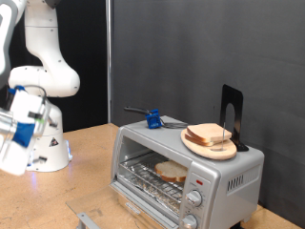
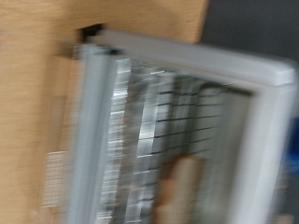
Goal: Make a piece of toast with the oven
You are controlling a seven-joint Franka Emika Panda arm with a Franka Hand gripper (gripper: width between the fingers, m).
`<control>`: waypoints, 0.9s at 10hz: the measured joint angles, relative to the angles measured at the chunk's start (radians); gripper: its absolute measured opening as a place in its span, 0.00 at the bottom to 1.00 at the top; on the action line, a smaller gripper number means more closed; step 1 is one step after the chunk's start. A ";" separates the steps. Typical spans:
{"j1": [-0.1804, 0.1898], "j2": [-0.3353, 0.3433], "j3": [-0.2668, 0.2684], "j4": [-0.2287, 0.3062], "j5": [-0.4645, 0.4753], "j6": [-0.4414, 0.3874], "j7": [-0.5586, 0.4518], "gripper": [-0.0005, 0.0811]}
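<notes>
The silver toaster oven (image 1: 191, 176) stands at the exterior view's right. One slice of toast (image 1: 172, 173) lies on the wire rack inside it. The wrist view is blurred and shows the oven's grey frame (image 2: 93, 121), the rack and part of the toast (image 2: 182, 191). My gripper (image 1: 17, 143) is at the exterior view's far left, well away from the oven and above the wooden table. Nothing shows between its fingers. The fingers do not show in the wrist view.
A round wooden plate (image 1: 195, 145) with a stack of bread slices (image 1: 212, 135) sits on the oven's top, with a black stand (image 1: 232, 114) behind it and a black-handled blue tool (image 1: 152, 119) beside it. A grey edge (image 1: 89, 220), perhaps the lowered door, shows at the bottom.
</notes>
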 joint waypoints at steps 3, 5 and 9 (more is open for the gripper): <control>0.022 0.086 0.043 0.000 0.013 0.229 -0.034 1.00; 0.026 0.150 0.059 0.008 0.013 0.286 -0.062 1.00; 0.031 0.260 0.086 0.032 0.025 0.349 -0.068 1.00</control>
